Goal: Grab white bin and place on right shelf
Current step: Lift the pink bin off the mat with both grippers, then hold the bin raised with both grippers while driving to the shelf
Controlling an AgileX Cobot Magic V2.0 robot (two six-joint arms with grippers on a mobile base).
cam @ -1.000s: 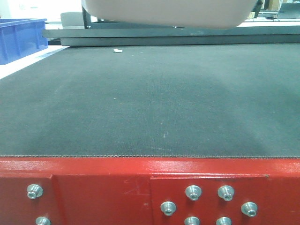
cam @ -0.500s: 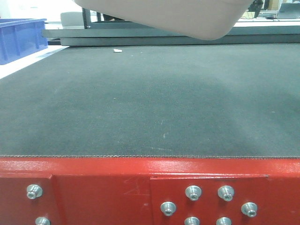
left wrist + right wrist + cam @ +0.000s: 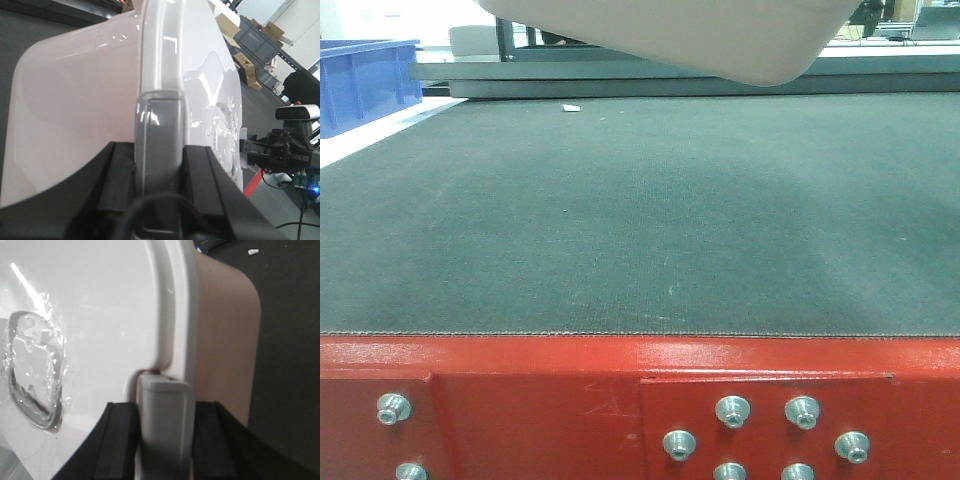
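Exterior front-facing view shows you only the underside of the bin, hanging clear above the dark surface with nothing touching it from below. Its base slopes, and the rounded corner toward your right arm sits lower than the left end. A blue bin stands well off to the left, and a small white scrap lies far back on the mat.

In the left wrist view, the left gripper is closed down onto the grey clip at the bin's end, one finger on each side of it, with the white lid stretching away. In the right wrist view, the right gripper clamps the matching clip at the opposite end in the same way. So the bin's long axis runs across you from left gripper to right gripper, and each arm carries one end.

That span is what your next move depends on. The shelf shows in none of the views, so you cannot see where it lies. The task puts it to your right, so the right end would likely lead and the left arm would have to follow at the same spacing. Close or widen that spacing and a clip could slip. You would probably want to level the low right end before the base meets the shelf rail.
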